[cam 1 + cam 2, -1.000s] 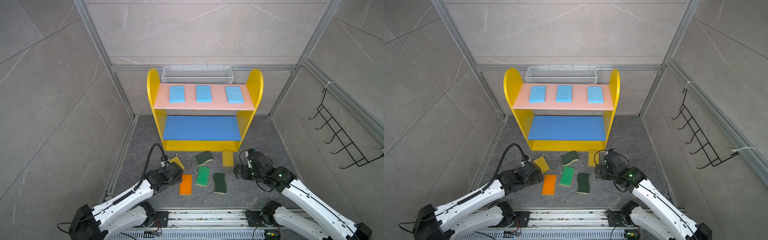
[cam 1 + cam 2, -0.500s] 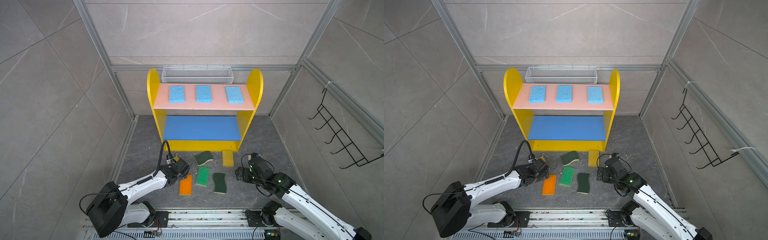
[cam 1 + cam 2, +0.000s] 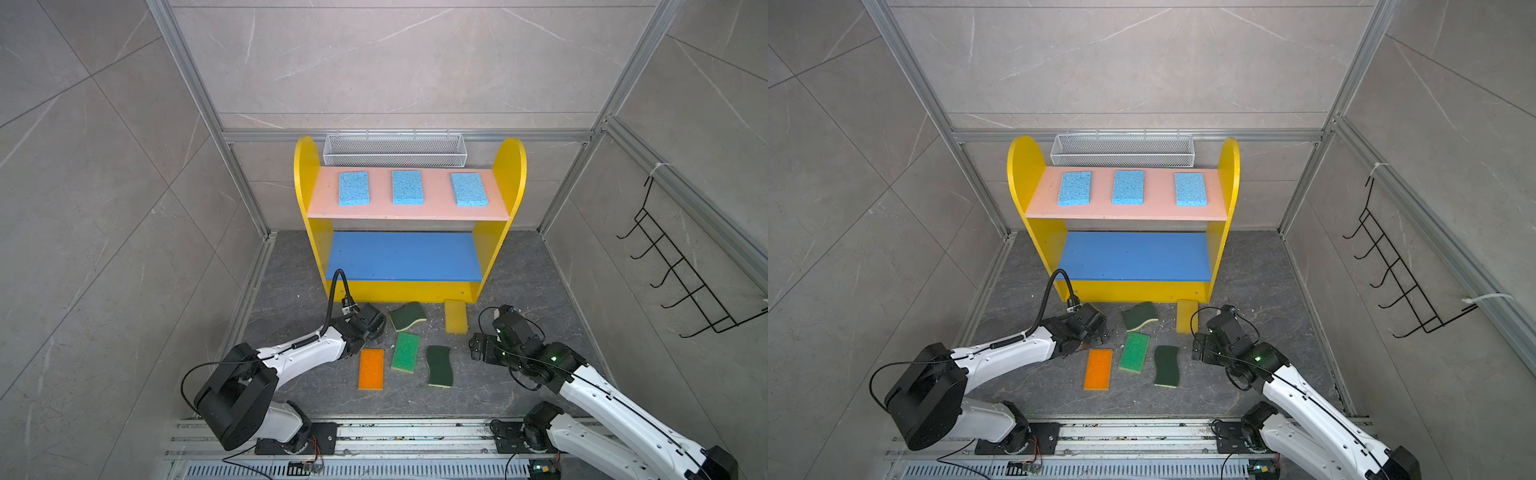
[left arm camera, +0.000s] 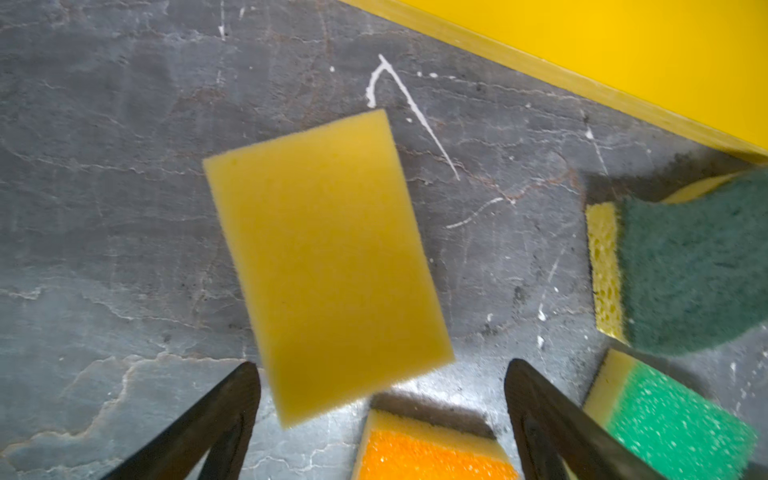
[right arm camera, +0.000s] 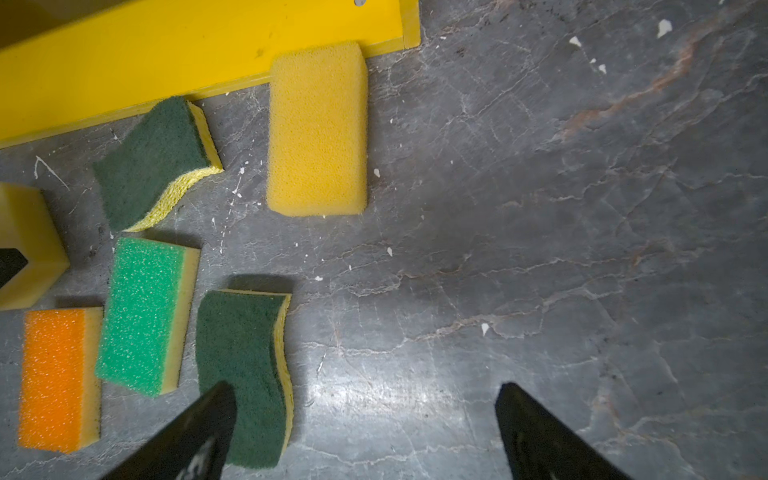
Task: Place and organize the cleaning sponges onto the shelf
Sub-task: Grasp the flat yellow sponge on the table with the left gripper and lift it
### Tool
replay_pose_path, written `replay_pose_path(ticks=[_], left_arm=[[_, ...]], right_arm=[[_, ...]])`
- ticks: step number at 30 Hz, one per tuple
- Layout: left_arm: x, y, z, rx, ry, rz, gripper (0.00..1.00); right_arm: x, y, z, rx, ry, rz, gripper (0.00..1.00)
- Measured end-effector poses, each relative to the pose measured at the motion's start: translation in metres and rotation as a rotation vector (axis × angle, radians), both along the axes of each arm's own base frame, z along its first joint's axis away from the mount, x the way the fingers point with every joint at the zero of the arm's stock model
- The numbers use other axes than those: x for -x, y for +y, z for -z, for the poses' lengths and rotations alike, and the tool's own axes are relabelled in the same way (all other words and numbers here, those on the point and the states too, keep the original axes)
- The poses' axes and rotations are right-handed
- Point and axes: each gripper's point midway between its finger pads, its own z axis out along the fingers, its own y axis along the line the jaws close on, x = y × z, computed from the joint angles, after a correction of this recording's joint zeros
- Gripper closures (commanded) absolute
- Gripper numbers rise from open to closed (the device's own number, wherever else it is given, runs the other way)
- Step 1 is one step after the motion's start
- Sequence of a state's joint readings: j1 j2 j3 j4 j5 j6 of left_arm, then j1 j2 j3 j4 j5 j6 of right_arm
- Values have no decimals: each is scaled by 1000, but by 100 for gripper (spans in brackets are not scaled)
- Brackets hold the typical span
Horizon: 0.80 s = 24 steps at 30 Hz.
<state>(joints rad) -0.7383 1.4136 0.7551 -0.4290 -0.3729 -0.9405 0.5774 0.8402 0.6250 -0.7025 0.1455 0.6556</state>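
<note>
Both top views: shelf at back, three light blue sponges in a row on its pink board. On the floor in front: orange sponge, bright green sponge, two dark-green wavy sponges, yellow sponge touching shelf base. Low near them, left gripper and right gripper

Left wrist: jaws spread, second yellow sponge between them, neither finger touching

Right wrist: jaws spread over floor, one finger above a wavy sponge
</note>
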Motion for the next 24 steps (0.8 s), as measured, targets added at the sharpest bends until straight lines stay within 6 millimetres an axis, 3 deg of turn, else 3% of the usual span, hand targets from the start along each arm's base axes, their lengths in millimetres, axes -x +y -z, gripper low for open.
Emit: replay_pose_path(ticks=[16,24], left_arm=[[5,17,8,-29,60,-34,5],[0,11,16,-13,66,-35,5]], right_arm=[[-5,4,7,7,17,-2,1],[-5,4,7,6,16,-2,1]])
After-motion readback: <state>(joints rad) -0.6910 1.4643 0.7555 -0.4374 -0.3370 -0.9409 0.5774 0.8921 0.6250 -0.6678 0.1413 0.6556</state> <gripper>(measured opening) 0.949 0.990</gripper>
